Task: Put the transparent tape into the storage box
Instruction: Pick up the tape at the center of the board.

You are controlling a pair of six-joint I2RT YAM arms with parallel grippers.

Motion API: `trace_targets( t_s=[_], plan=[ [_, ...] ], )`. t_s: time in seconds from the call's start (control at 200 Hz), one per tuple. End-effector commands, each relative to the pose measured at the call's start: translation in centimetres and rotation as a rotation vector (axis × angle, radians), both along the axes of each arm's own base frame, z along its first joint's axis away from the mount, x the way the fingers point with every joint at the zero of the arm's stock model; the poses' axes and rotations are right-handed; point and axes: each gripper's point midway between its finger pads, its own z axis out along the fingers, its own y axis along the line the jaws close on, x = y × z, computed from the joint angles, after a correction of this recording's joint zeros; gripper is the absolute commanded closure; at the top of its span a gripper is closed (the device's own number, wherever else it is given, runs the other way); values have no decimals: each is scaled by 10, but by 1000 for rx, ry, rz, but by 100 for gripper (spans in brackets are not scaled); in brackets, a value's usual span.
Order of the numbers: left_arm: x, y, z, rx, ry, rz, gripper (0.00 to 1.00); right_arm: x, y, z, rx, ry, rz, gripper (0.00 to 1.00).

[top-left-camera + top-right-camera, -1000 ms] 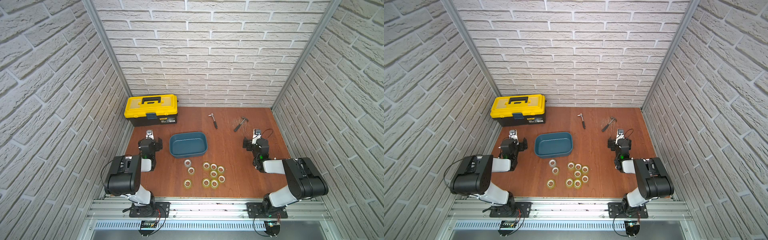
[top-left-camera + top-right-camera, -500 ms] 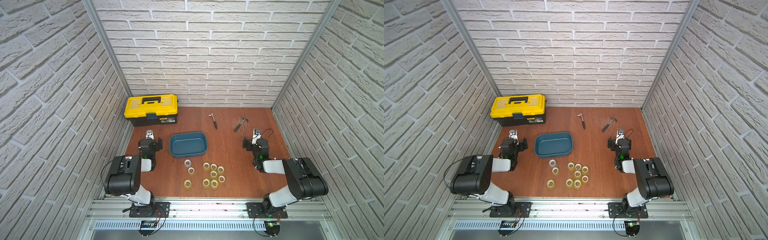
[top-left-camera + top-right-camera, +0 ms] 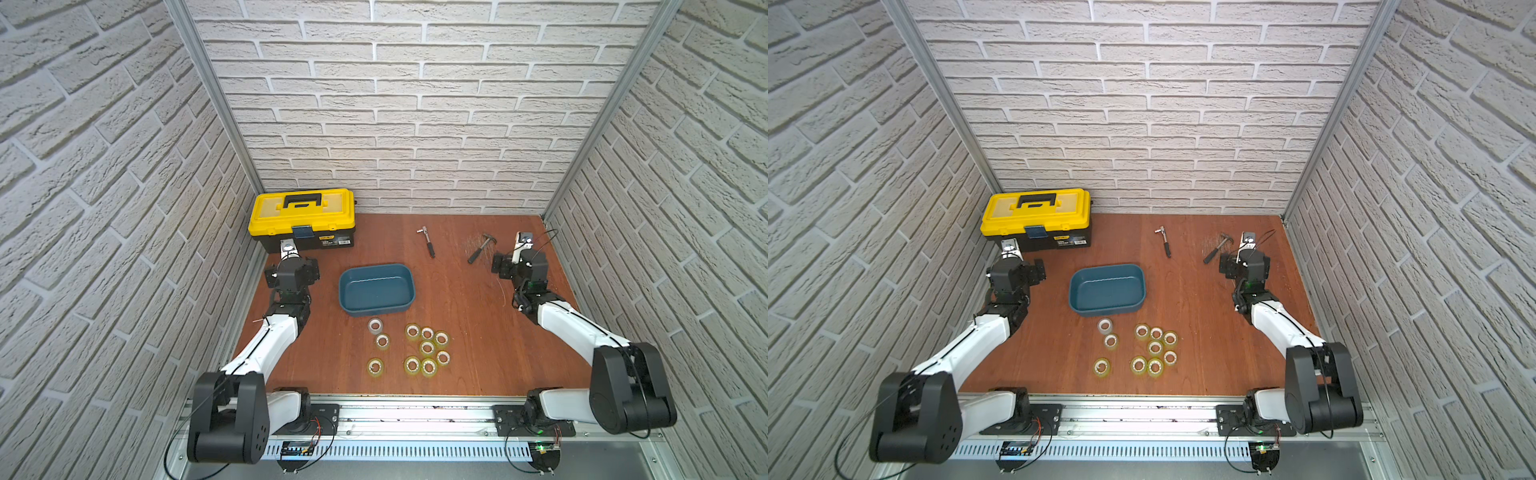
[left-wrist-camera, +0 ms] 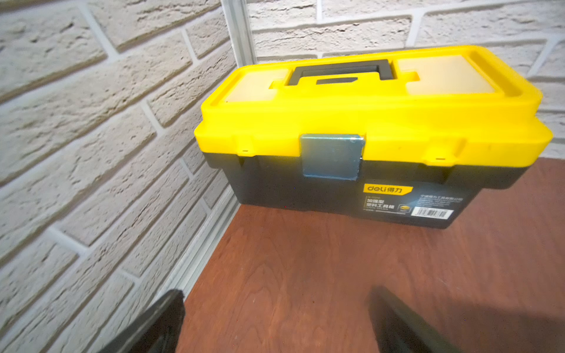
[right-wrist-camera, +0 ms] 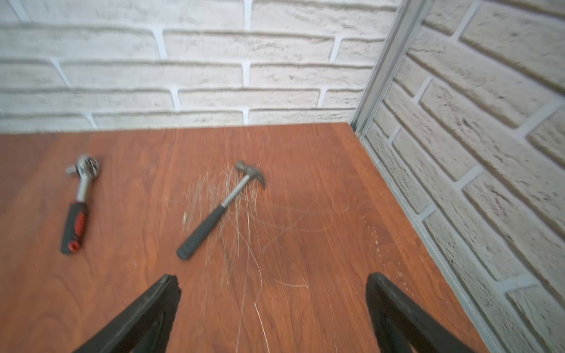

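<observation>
Only the arms have moved in the last second, so the task looks unstarted. On the smooth reddish wood table point(image 3: 478, 332) the empty, round-cornered teal plastic storage box point(image 3: 376, 291) sits beside a loose cluster of glossy transparent tape rolls point(image 3: 427, 347). The left gripper point(image 4: 275, 321) and right gripper point(image 5: 272, 311) stand well off, jaws apart and empty.
</observation>
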Motion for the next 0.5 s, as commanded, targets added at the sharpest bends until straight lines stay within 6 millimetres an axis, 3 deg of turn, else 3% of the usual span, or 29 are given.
trace_targets(
  t_s=[0.0, 0.17, 0.285, 0.385, 0.495],
  plan=[
    [-34, 3, -15, -133, 153, 101, 2, -29, 5, -18, 121, 135, -23, 1],
    [-69, -19, 1, -266, 210, 69, 2, -63, 33, -9, 286, 221, 69, 3],
    [-92, -44, -3, -360, 261, -10, 2, -92, 57, -4, 408, 236, 155, 8],
    [-111, -59, -8, -403, 314, -53, 2, -119, 78, -7, 488, 276, 241, 15],
    [-120, -87, -6, -455, 360, -187, 2, -152, 84, -19, 553, 353, 230, 20]
  ],
)
